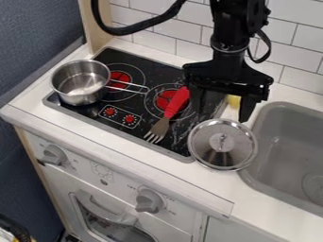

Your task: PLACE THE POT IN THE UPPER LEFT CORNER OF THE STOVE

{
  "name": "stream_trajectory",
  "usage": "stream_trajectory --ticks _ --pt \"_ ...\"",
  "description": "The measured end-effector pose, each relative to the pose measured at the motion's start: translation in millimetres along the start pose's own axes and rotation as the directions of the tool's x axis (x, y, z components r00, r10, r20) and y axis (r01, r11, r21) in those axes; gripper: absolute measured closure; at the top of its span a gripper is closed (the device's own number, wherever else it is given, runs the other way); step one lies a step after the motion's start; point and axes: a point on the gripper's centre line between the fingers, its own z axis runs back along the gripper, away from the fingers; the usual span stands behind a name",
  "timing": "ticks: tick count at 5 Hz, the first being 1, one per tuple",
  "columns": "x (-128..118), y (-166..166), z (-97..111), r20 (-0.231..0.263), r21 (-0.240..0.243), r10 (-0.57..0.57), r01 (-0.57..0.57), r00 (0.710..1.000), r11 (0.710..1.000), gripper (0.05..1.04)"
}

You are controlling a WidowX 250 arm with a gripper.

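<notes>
Robot hand point(221, 115), black, at one o'clock in the view, hangs down with its fingers spread wide apart and nothing gripped between them. Nearest, toward seven o'clock, is the white front of a toy kitchen, with two grey knobs, a left one point(55, 155) and a right one point(149, 201), above an oven door point(107, 211) with a window. Behind the front runs the white surface point(116, 141).

At four o'clock from the center, a round silver lid point(240, 142) with a small knob on top lies by the stove's near right corner, overlapping its edge in the view. A grey sink point(277, 134) is set into the surface at three o'clock. On the black stove point(135, 113), a fork point(174, 103) points its metal tines to seven o'clock and its red handle to one o'clock, across the right burner.

Farther back, the silver pot point(79, 90) sits at the stove's nine o'clock edge, its rim reaching out past that edge. Its wire handle points to about three o'clock, over the left burner point(120, 78). Something yellow point(234, 100) shows beyond the hand. White tiles point(296, 61) cover the wall behind.
</notes>
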Motion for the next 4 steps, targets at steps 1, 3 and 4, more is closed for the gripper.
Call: stream_trajectory --ticks 1,3,4 --pt "-6 2 -10 -0.033 0.012 0.005 -0.004 0.999 1.000 0.083" --pt "-11 50 13 0.004 0.022 0.201 -0.201 0.980 0.979 0.083" --pt "-15 79 18 0.022 0.055 0.310 -0.311 0.950 0.949 0.083"
